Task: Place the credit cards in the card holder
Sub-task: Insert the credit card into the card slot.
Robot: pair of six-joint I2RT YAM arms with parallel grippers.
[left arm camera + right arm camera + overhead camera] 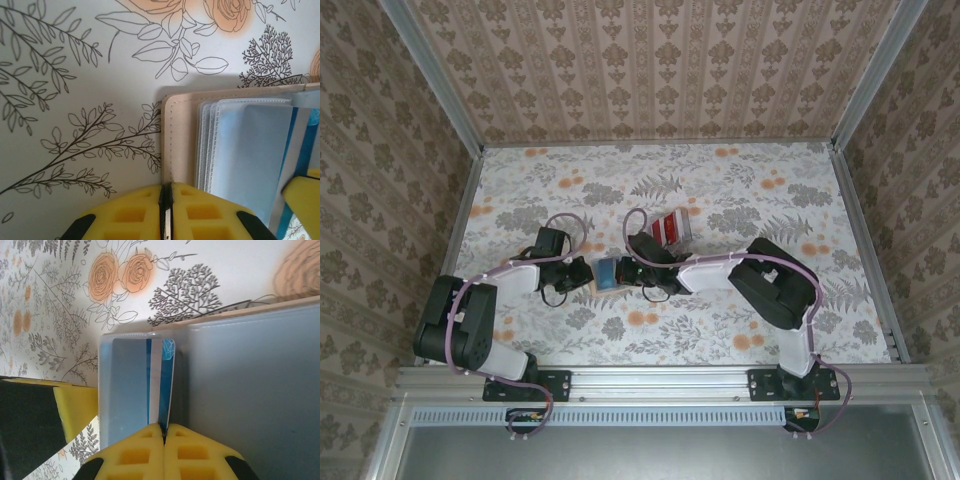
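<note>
Blue plastic is what matters right now: the blue card (159, 375) is pinched on edge in the right gripper (164, 432), whose jaws are closed right down on its near end. Most of it looks to sit inside a clear pocket (125, 390) of the holder (177, 140), with only a strip at the near end still sticking out. The holder lies open on the table (740, 190) between the two grippers. The left gripper (166, 192) has its jaws all but together on the tan cover's stitched edge and appears to be pinning the holder there.

To my eye the step in hand is sliding that card home. It wants a straight, slow push along the pocket's length. The card should stay parallel to the sleeve, so a rounded corner doesn't catch the seam or slip between two of the stacked sleeves. The left grip should hold firm, since the holder looks light and would likely skate across the table under the push. The right jaws will need to let go before they meet the pocket's mouth, then perhaps nudge the card's end in. The red cards (671, 228) wait in a small stack just beyond the holder, near the right arm.
</note>
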